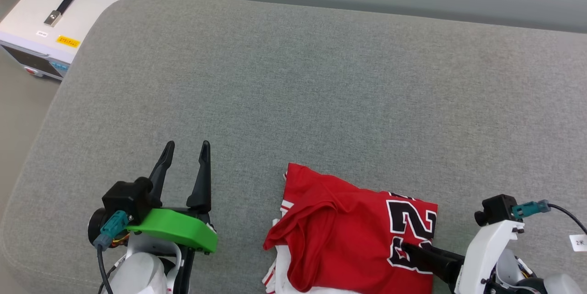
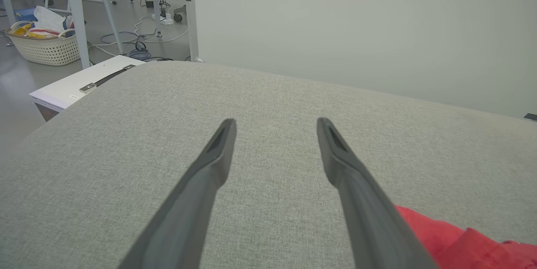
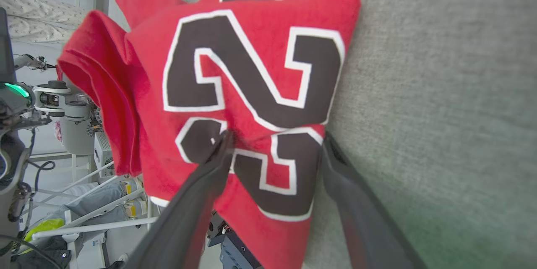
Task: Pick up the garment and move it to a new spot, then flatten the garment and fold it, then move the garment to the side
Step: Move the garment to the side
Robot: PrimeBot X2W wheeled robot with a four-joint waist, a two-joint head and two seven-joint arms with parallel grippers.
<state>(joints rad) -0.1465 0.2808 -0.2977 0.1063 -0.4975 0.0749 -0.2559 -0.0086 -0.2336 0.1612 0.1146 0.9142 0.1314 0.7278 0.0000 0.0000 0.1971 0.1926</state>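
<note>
Now | shirt [image 1: 348,239]: red, folded over, number side up, lying at 5 o'clock on the grey cushion [image 1: 321,78] | right gripper [image 3: 279,135]: fingers spread wide, one tip on the black numeral, the other at the shirt's edge, grasping nothing | left gripper [image 1: 188,145]: at 7 o'clock, fingers spread over bare cushion, apart from the shirt
</note>
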